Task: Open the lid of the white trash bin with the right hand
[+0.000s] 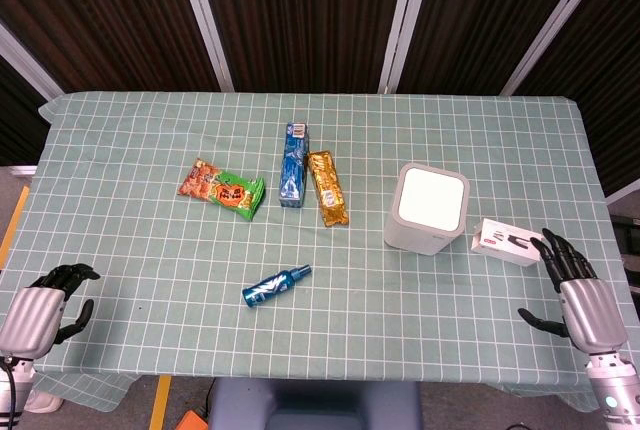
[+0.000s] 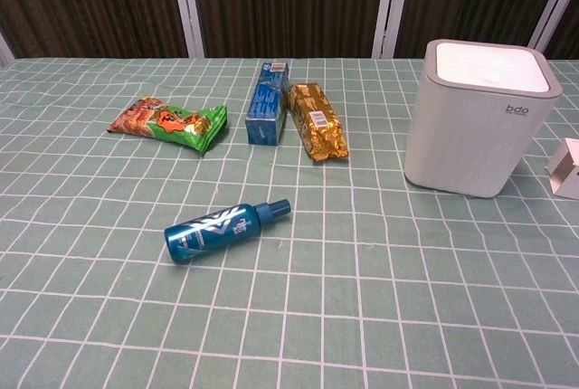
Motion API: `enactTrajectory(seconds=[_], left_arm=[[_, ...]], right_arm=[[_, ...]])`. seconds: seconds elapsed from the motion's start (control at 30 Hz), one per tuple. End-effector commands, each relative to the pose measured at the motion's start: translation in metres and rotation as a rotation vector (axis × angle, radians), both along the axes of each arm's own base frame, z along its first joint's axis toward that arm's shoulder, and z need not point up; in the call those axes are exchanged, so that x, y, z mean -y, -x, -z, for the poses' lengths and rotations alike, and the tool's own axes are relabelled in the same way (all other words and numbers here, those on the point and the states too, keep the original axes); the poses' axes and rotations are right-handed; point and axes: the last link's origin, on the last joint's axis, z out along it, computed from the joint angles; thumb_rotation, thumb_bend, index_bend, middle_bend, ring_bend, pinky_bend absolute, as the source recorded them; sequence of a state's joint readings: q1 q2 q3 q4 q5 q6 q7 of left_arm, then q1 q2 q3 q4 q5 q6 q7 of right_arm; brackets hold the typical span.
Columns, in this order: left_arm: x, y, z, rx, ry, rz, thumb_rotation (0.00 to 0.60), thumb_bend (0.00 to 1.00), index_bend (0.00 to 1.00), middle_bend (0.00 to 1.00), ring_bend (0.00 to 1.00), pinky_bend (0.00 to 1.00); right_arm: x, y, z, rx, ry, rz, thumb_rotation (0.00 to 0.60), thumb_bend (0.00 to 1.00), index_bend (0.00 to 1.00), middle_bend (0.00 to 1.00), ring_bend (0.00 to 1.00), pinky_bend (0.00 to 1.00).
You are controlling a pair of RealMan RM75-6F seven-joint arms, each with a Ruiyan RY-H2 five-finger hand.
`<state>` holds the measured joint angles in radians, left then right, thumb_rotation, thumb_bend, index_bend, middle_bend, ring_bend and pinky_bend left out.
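The white trash bin (image 1: pixel 428 210) stands upright right of the table's middle, its flat lid (image 1: pixel 432 198) closed; the chest view shows the same trash bin (image 2: pixel 478 118) at the right. My right hand (image 1: pixel 577 293) hovers over the table's front right corner, fingers spread, thumb out, holding nothing, well to the right of the bin and nearer the front edge. At the front left corner, my left hand (image 1: pixel 42 306) has its fingers curled inward and holds nothing. Neither hand appears in the chest view.
A white box (image 1: pixel 507 241) lies between the bin and my right hand. A blue spray bottle (image 1: pixel 275 285) lies front of centre. Further back lie a green-orange snack bag (image 1: pixel 222 189), a blue carton (image 1: pixel 293 165) and a gold packet (image 1: pixel 327 188).
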<state>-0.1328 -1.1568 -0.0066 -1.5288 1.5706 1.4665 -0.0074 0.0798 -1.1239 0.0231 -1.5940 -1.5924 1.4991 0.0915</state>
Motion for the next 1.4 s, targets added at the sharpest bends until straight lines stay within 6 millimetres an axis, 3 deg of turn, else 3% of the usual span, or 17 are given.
enactTrajectory(seconds=[0.03,0.13,0.3,0.4,0.7,0.9,1.4], left_arm=[[0.001,0.0,-0.001,-0.001,0.0,0.001,0.6,0.47,0.35,0.29,0.26,0.46],[0.003,-0.003,-0.001,-0.002,-0.004,0.012,0.6,0.47,0.35,0.29,0.26,0.46],[0.005,-0.004,-0.001,-0.005,-0.004,0.019,0.6,0.47,0.35,0.29,0.26,0.46],[0.004,-0.004,-0.001,-0.008,-0.004,0.017,0.6,0.47,0.35,0.29,0.26,0.46],[0.005,-0.004,-0.001,-0.004,-0.002,0.021,0.6,0.47,0.35,0.29,0.26,0.46],[0.005,-0.005,0.0,-0.002,0.001,0.028,0.6,0.47,0.35,0.29,0.26,0.46],[0.005,-0.005,-0.001,-0.001,0.004,0.026,0.6,0.47,0.35,0.29,0.26,0.46]], right_arm=[[0.002,-0.002,0.001,-0.004,-0.002,-0.005,0.6,0.07,0.0,0.27,0.15,0.36],[0.007,-0.007,-0.001,-0.038,-0.021,-0.005,0.6,0.11,0.0,0.41,0.32,0.46],[0.024,-0.026,-0.01,-0.124,-0.034,-0.013,0.6,0.33,0.0,0.62,0.54,0.66],[0.034,-0.038,-0.012,-0.157,-0.071,-0.014,0.6,0.43,0.0,0.68,0.6,0.72],[0.059,-0.071,-0.004,-0.241,-0.291,0.013,0.6,0.49,0.0,0.7,0.62,0.73],[0.074,-0.087,0.002,-0.228,-0.321,0.002,0.6,0.49,0.0,0.7,0.62,0.73],[0.105,-0.108,0.017,-0.203,-0.405,0.041,0.6,0.5,0.0,0.7,0.62,0.73]])
